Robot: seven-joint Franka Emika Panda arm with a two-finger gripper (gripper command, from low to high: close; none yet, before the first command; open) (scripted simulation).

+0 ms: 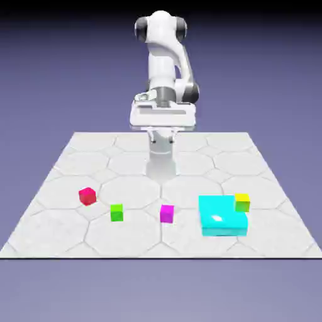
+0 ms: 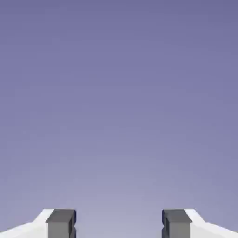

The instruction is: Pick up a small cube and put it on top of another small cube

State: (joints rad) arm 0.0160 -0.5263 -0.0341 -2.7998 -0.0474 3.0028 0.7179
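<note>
Cyan block (image 1: 220,217), wide and low, lies nearest the camera: beyond my jaws (image 1: 162,139), lower down, off to the exterior view's right. Yellow cube (image 1: 241,203) overlaps its right edge in that view; cannot tell whether it rests on the block or stands just beside it.

My jaws: well apart, open, holding nothing. Both grey fingertips (image 2: 61,225) show in the hand view, with only blue-violet backdrop (image 2: 119,111) between and beyond them.

Small cubes, the task's things: four seen, all out in front of my jaws and below them, each apart from me. Magenta cube (image 1: 166,214) sits almost straight out toward the camera. Green cube (image 1: 116,212) lies to the exterior view's left of it, upright on the table (image 1: 50,239). Red cube (image 1: 87,196) is farthest to that side, turned askew to the others. Which one goes on which, cannot tell. Pale table, marked with large angular outlines, spreads beneath.
</note>
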